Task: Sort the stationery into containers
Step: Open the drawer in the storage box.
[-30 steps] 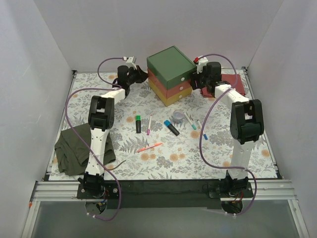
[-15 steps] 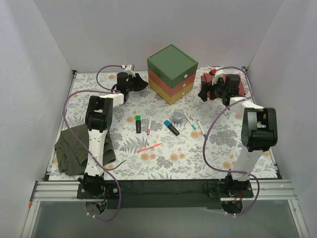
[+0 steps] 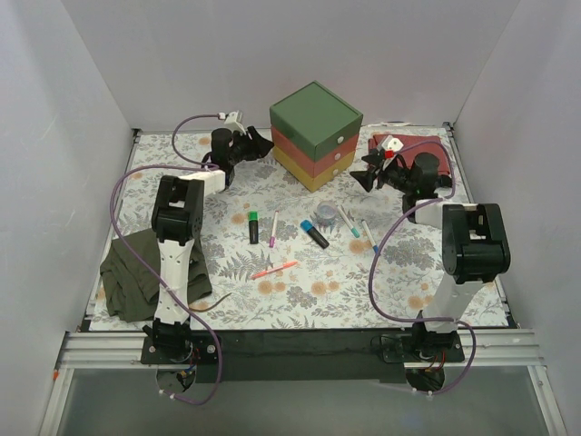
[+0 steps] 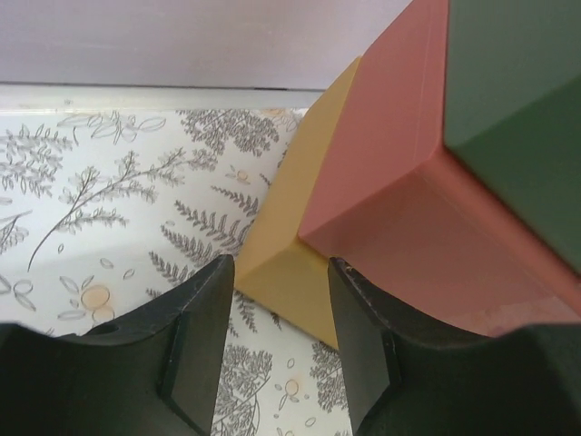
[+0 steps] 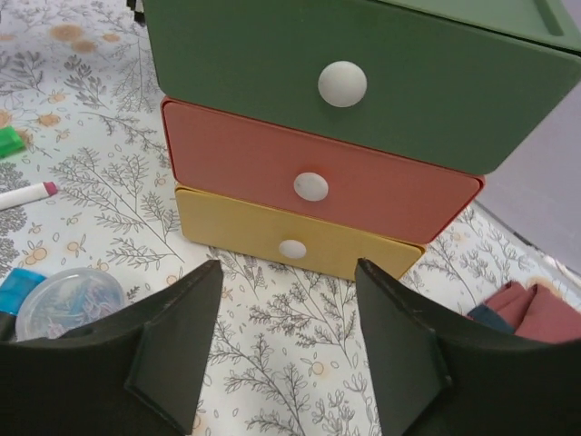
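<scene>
The containers are the drawers of a cube-shaped box [image 3: 315, 136]: green [image 5: 427, 100], salmon-red [image 5: 245, 159] and yellow [image 5: 236, 227], all pushed in, each with a white knob. My left gripper [image 3: 263, 143] is open just left of the box; in the left wrist view it [image 4: 280, 272] frames the box's yellow back corner [image 4: 290, 263]. My right gripper [image 3: 366, 173] is open and empty, a little apart from the drawer fronts [image 5: 289, 272]. On the mat lie a green-capped marker [image 3: 253, 225], a pink pen [image 3: 273, 227], a blue-capped marker [image 3: 314, 233], a clear round tub, two white pens [image 3: 349, 222] and an orange-red pen [image 3: 275, 269].
An olive-green cloth [image 3: 136, 277] lies at the left front under the left arm. A folded red cloth [image 3: 427, 150] sits at the back right behind the right gripper. Purple cables loop off both arms. White walls close in the mat on three sides.
The left gripper went from shut to open beside the box. The right arm rose a little and turned and now faces the drawer fronts.
</scene>
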